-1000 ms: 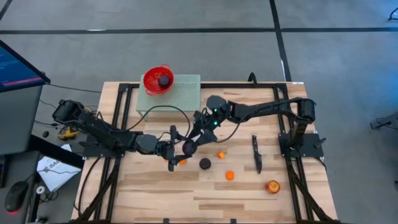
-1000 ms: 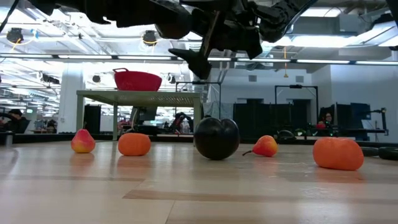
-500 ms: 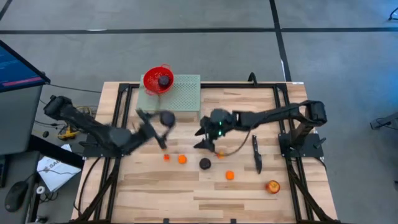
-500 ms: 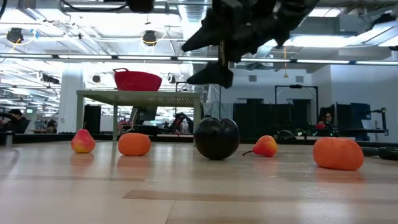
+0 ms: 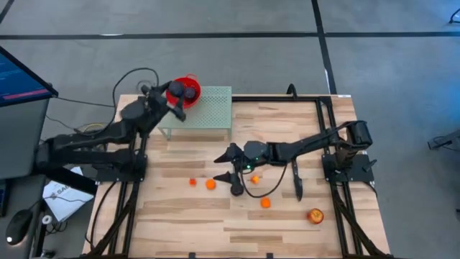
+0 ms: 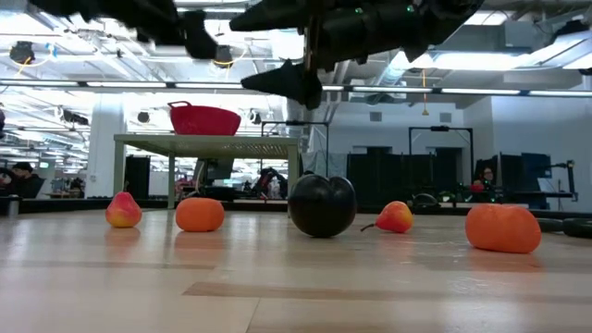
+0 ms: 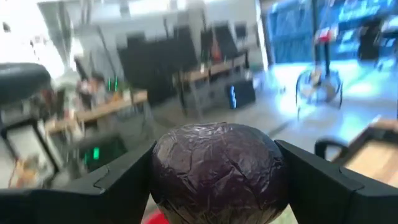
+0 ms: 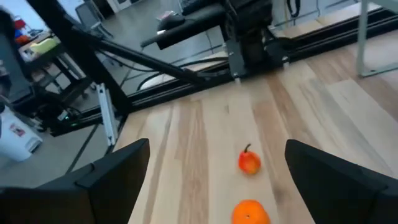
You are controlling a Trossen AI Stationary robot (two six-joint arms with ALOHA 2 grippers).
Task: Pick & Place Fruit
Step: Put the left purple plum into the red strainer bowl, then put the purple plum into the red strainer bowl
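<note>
My left gripper (image 5: 182, 98) is at the table's far left, shut on a dark purple plum (image 7: 217, 171) above the red bowl (image 5: 175, 89), which stands on the green rack (image 5: 212, 108). My right gripper (image 5: 226, 164) hangs open over the middle of the table and touches nothing. Just nearside of it, a second plum (image 5: 236, 189) rests on the wood. Small orange pieces (image 5: 210, 184) (image 5: 266, 203) lie around that plum. The red-yellow apple-like piece (image 5: 315, 215) lies near the right near corner. In the right wrist view a red-orange piece (image 8: 249, 162) and an orange one (image 8: 250, 213) lie between the open fingers (image 8: 106, 180). My left gripper pinches the plum between its two fingers (image 7: 118, 186), one on each side of its round body (image 7: 168, 168). The plum is lifted clear, with a sliver of the red bowl (image 7: 155, 218) showing under it.
A slim black knife (image 5: 297, 180) lies on the right half of the table. The green rack stands raised on legs (image 6: 208, 141) at the far edge. Black frame rails (image 5: 327, 129) run along both sides. Bare wood lies along the near edge.
My left gripper has carried the plum up from the middle of the table toward the far left, and the plum now hangs over the red bowl. My right gripper has stayed nearly in place, still open.
</note>
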